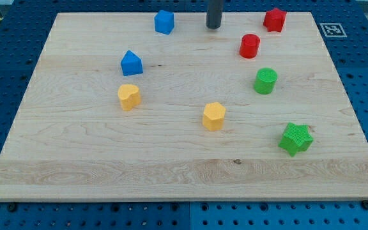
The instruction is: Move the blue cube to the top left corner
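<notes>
The blue cube (164, 22) sits near the board's top edge, left of centre. My tip (213, 26) stands on the board to the right of the blue cube, a clear gap apart, not touching it. A second blue block (131, 63), shaped like a small house, lies lower and further to the view's left. The board's top left corner (61, 18) lies well left of the blue cube.
A red star (275, 20) and a red cylinder (250, 46) lie right of my tip. A green cylinder (265, 81) and green star (296, 138) lie at the right. Two yellow blocks (129, 96) (213, 116) lie mid-board. The wooden board (75, 160) rests on a blue pegboard.
</notes>
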